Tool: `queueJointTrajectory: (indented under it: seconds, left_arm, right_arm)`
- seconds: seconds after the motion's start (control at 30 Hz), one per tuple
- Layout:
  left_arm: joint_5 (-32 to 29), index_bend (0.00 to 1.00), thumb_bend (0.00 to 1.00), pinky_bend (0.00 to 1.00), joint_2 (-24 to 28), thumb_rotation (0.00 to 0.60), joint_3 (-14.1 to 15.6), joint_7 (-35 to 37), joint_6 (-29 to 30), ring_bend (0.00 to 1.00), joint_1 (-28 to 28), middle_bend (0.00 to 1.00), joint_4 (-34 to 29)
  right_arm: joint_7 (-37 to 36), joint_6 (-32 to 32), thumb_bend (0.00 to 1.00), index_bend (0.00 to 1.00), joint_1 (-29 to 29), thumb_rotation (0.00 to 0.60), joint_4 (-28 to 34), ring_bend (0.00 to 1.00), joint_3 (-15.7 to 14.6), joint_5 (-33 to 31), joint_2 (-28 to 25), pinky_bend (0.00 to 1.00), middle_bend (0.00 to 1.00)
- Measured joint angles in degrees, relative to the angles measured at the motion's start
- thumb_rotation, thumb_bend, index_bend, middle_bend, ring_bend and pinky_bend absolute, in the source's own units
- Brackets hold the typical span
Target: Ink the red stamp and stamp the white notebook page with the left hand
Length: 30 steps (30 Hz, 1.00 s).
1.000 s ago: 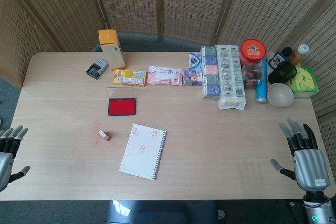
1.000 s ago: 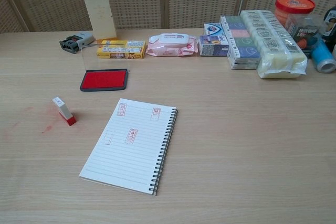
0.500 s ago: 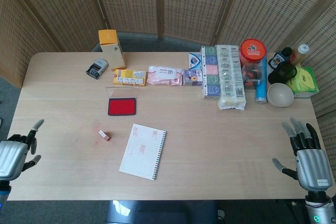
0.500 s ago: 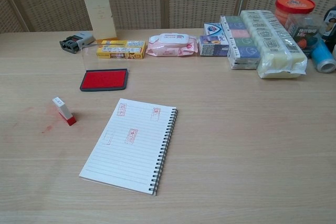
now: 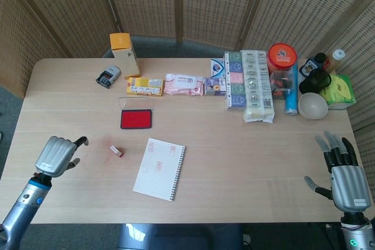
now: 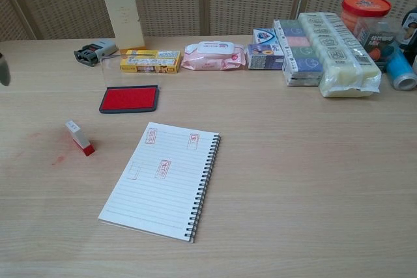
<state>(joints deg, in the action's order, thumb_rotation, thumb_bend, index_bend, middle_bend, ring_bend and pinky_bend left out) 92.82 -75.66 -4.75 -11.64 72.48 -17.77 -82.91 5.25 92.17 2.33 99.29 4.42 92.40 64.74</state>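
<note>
The small red stamp (image 5: 116, 151) (image 6: 79, 138) lies tilted on the table, left of the white spiral notebook (image 5: 159, 168) (image 6: 163, 179), whose lined page carries several red imprints. Behind them, the open red ink pad (image 5: 136, 119) (image 6: 129, 99) has its clear lid standing up. My left hand (image 5: 57, 155) hovers over the table, left of the stamp and apart from it, holding nothing; one fingertip (image 6: 3, 69) shows at the chest view's left edge. My right hand (image 5: 343, 175) stays at the front right corner with its fingers spread and empty.
Along the back stand a tall orange-topped box (image 5: 124, 54), a date stamper (image 5: 108, 76), a yellow box (image 5: 145, 86), a wipes pack (image 5: 184, 84), stacked packs (image 5: 249, 83), a red-lidded jar (image 5: 282, 57) and a bowl (image 5: 312, 105). Faint red smudges (image 6: 58, 158) mark the wood near the stamp.
My left hand has come in from the table's front left edge, down and rightward toward the stamp. The right hand, stamp, pad and notebook have stayed in place.
</note>
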Motion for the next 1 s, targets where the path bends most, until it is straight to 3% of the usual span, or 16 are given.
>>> queueJointTrajectory:
  seconds: [0.23, 0.6, 1.0]
  left_arm:
    - [-3.34, 0.44, 0.28, 1.0, -7.05, 0.6, -1.26, -2.5, -3.21, 1.0, -3.2, 1.0, 4.27]
    - [-6.26, 0.44, 0.29, 1.0, -11.25, 0.6, -0.8, -7.0, -5.92, 1.0, -5.53, 1.0, 7.23]
    - [-5.56, 0.44, 0.29, 1.0, -15.56, 0.6, 0.9, -7.75, -5.21, 1.0, -6.65, 1.0, 12.83]
  right_arm:
    - [0.11, -0.93, 0.08, 0.0, 0.24, 0.6, 0.01, 0.01, 0.01, -0.79, -0.08, 0.0, 0.0]
    - [-0.42, -1.11, 0.08, 0.0, 0.25, 0.6, 0.24, 0.01, 0.05, -1.17, -0.35, 0.0, 0.0]
    - [-0.92, -1.22, 0.08, 0.0, 0.2, 0.6, 0.6, 0.01, -0.01, -1.34, -0.8, 0.0, 0.0]
